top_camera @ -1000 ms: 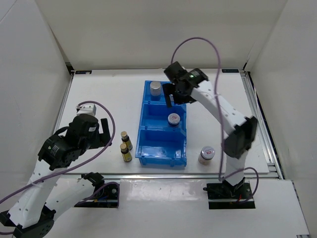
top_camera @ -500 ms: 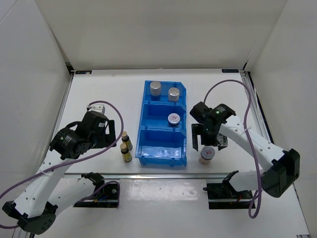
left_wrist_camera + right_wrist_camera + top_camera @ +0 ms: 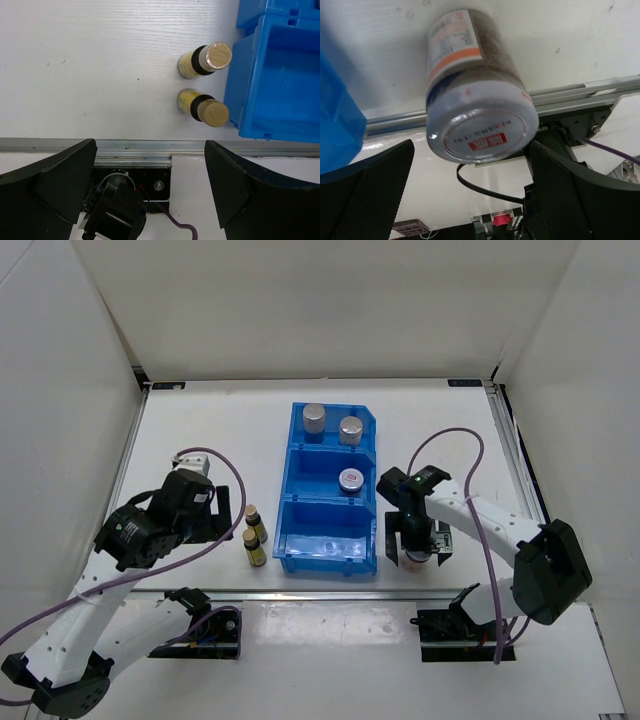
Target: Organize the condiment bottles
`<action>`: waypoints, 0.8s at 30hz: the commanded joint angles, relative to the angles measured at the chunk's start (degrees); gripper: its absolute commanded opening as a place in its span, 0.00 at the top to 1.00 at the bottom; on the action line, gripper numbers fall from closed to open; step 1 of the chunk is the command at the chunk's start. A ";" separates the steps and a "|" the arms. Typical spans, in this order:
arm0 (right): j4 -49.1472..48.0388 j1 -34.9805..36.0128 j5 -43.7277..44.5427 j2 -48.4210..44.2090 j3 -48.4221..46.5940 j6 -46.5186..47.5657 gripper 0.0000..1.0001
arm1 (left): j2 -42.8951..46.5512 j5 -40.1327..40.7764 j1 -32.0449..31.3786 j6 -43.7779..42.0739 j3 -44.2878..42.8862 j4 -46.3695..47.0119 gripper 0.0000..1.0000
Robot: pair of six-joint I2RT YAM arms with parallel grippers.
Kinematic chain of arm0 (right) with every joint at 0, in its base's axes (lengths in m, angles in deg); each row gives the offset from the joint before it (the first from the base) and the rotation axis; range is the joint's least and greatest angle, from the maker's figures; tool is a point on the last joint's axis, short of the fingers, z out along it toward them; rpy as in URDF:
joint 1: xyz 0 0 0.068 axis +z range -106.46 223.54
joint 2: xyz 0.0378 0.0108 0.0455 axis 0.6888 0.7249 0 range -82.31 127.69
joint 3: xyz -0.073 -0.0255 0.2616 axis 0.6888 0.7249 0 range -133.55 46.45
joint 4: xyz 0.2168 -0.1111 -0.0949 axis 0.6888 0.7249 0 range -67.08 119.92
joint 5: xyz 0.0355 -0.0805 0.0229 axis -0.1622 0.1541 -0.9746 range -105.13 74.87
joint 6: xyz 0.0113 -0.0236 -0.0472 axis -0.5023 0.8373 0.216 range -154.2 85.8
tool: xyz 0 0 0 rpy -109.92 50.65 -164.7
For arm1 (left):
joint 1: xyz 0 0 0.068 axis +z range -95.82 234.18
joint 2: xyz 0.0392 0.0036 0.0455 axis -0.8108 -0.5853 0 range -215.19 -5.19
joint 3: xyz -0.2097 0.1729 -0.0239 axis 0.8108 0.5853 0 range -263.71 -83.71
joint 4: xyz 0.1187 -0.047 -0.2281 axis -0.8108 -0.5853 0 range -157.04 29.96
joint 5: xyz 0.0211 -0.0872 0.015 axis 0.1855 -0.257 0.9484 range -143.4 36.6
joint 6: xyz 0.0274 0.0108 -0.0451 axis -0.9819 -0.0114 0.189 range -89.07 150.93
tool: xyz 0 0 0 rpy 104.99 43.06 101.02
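Jaws gape; bin holds two cylinders, one jar.

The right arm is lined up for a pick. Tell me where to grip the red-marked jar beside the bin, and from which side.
Best grip the jar around its round body just under the lid, coming straight down: it stands upright beside the blue bin, and the open right gripper hangs above, fingers either side.
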 commanded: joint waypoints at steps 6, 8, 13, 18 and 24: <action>-6.51 -3.51 -0.20 2.94 1.03 2.22 0.00 | 1.43 -0.21 -0.37 -0.30 -0.06 -2.47 0.00; -8.52 -5.87 -0.72 2.94 1.65 3.81 0.00 | 1.43 -0.21 -0.37 -0.30 -0.06 -2.47 0.00; -10.47 -10.71 -3.88 2.94 2.88 6.28 0.00 | 1.96 -0.21 -0.37 -0.30 -0.06 -2.47 0.00; -11.53 -10.72 -7.04 1.89 4.02 5.67 0.22 | 1.96 -0.21 -0.37 -0.30 -0.06 -2.47 0.00; -10.47 -10.19 -11.18 -3.12 5.25 2.94 0.31 | 1.96 -0.21 -0.37 -0.30 -0.06 -2.47 0.00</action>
